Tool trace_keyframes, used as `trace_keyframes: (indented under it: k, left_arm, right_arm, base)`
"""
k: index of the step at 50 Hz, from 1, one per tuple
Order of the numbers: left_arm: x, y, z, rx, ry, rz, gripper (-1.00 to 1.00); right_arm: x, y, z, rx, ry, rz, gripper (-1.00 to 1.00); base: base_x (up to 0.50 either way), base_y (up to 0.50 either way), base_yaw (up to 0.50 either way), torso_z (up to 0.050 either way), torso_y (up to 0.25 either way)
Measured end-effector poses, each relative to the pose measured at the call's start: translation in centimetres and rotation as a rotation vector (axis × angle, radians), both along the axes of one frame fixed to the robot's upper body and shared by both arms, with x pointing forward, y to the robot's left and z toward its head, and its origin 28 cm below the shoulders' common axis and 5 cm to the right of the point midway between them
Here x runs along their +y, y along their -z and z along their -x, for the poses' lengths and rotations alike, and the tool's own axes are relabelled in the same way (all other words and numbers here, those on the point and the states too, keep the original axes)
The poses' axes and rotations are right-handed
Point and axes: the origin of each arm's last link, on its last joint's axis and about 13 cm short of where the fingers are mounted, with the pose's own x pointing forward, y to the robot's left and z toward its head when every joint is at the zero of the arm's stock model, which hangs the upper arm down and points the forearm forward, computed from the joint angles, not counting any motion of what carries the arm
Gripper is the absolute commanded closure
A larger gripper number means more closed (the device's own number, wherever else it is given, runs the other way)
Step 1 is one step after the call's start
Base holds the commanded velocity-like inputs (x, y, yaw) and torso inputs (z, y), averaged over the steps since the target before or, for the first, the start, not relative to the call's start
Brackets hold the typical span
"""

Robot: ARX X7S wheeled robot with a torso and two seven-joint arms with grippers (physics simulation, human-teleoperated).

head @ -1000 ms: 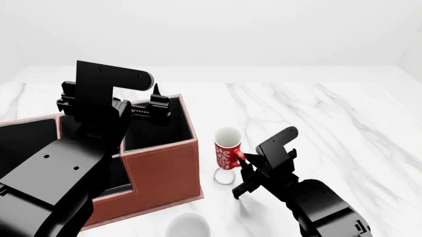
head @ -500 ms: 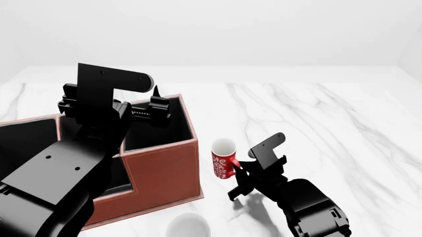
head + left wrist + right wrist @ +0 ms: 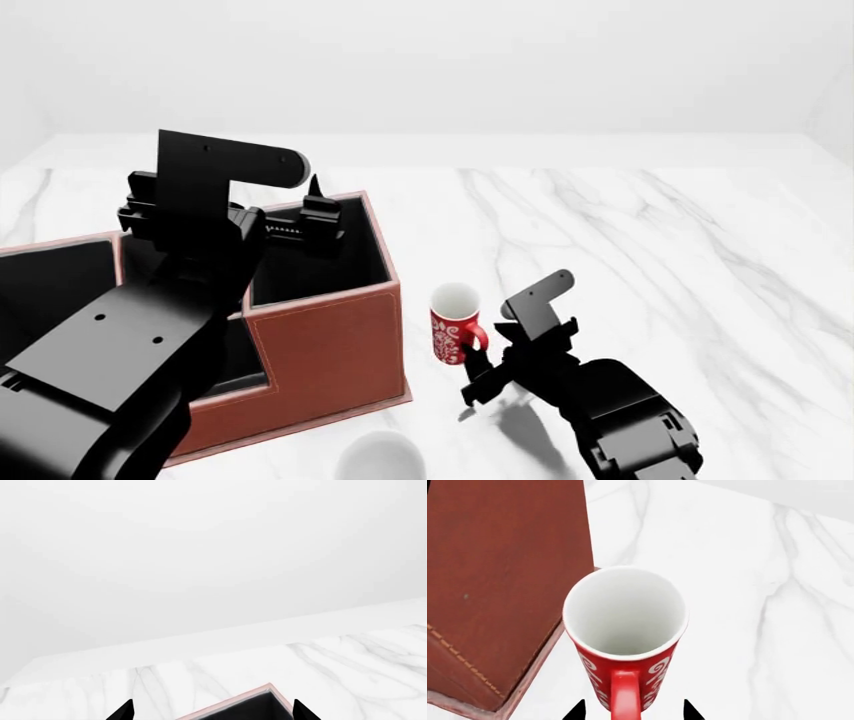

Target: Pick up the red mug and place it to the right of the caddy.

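White marble table (image 3: 641, 230), caddy (image 3: 334, 350) on it, red mug (image 3: 455, 325) just beside, white mug (image 3: 380, 460) nr front edge

Both arms are matte black with blocky, angular links, small round screw holes and pointed fingertips (image 3: 575, 711).

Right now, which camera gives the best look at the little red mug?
The right wrist view: the red mug fills the picture from above, showing its white inside, swirls and handle, close beside the caddy. The head view shows it small, upright, partly behind the right pincer. The left wrist view misses it entirely.
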Motion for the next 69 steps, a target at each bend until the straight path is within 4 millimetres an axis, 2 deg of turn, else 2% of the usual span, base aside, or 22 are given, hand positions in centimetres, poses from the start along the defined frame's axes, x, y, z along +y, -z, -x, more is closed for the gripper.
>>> trace_keyframes:
  k: [17,26,32,36,40,48,58,69]
  left_arm:
    - [0.1,0.0,-0.1,0.001,-0.003,0.002,-1.00]
    - [0.1,0.0,-0.1,0.004,-0.007,0.001,-1.00]
    - [0.1,0.0,0.0,0.004,-0.008,0.000,-1.00]
    - [0.1,0.0,0.0,0.003,-0.008,0.000,-1.00]
    - [0.1,0.0,0.0,0.003,-0.008,0.000,-1.00]
    - [0.0,-0.1,0.1,-0.001,-0.004,-0.002,-1.00]
    - [0.0,-0.3,0.2,-0.007,-0.005,-0.006,-1.00]
    - [-0.1,-0.4,0.4,-0.012,-0.003,-0.009,-1.00]
  right_arm:
    - [-0.2,-0.1,0.9,0.012,0.018,0.011,-1.00]
    - [-1.3,-2.1,4.4,-0.039,0.051,-0.023,-1.00]
    - [-2.4,-4.4,7.5,-0.093,0.098,-0.070,-1.00]
    - [-3.1,-6.3,9.3,-0.163,0.147,-0.086,-1.00]
    - [-3.5,-7.9,10.4,-0.304,0.256,-0.043,-1.00]
    - [-3.3,-10.0,12.3,-0.603,0.377,-0.031,-1.00]
    - [-2.6,-11.3,13.8,-0.778,0.399,-0.047,-1.00]
    - [-2.2,-11.8,14.5,-0.849,0.384,-0.042,-1.00]
  base:
    - [0.00,0.00,0.00,0.000,0.000]
    - [0.00,0.00,0.00,0.000,0.000]
    - [0.00,0.00,0.00,0.000,0.000]
    - [0.00,0.00,0.00,0.000,0.000]
    - [0.00,0.00,0.00,0.000,0.000]
    - [0.00,0.00,0.00,0.000,0.000]
    - [0.00,0.00,0.00,0.000,0.000]
    - [0.00,0.00,0.00,0.000,0.000]
